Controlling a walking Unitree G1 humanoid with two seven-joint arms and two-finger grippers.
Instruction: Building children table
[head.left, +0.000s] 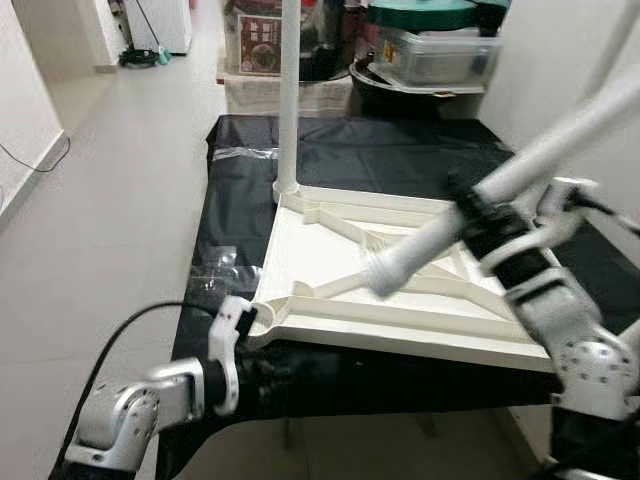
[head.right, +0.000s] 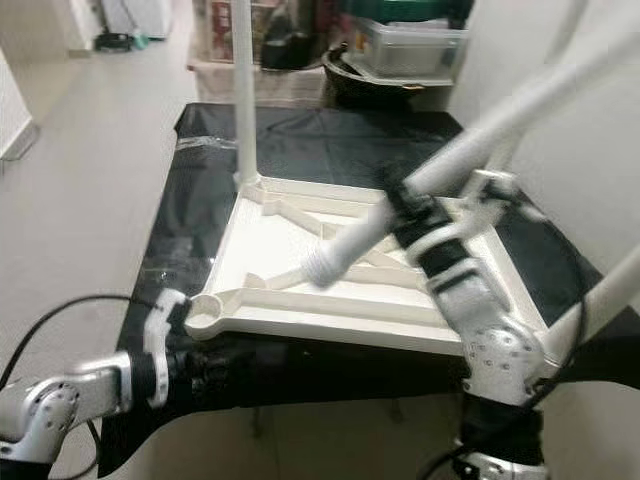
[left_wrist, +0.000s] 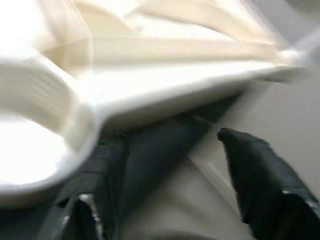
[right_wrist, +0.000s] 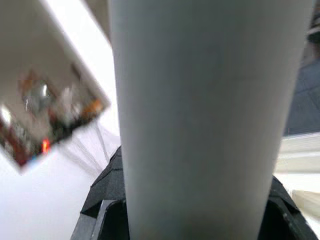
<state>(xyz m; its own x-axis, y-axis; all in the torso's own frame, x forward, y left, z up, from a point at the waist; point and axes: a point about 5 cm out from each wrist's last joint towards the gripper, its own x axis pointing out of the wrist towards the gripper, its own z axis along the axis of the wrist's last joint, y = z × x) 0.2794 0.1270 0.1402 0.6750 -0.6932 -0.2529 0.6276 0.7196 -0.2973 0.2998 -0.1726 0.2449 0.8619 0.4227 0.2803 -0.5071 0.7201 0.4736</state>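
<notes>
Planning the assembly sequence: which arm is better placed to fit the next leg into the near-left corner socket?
Right, likely: its end effector already grips the loose leg, while the left end effector is open and moving by that socket.

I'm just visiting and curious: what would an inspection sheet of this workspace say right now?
Surface: black covered platform on a pale tiled floor.
Job's things: white tabletop lying upside down, one table leg standing upright in its far left corner; a loose table leg held tilted above it.
Clutter: storage boxes beyond the platform.
Grippers: right tool shut on the loose leg; left tool at the near left corner socket, fingers apart.
Cables: black cable along the left arm.
Surroundings: white walls, corridor.
</notes>
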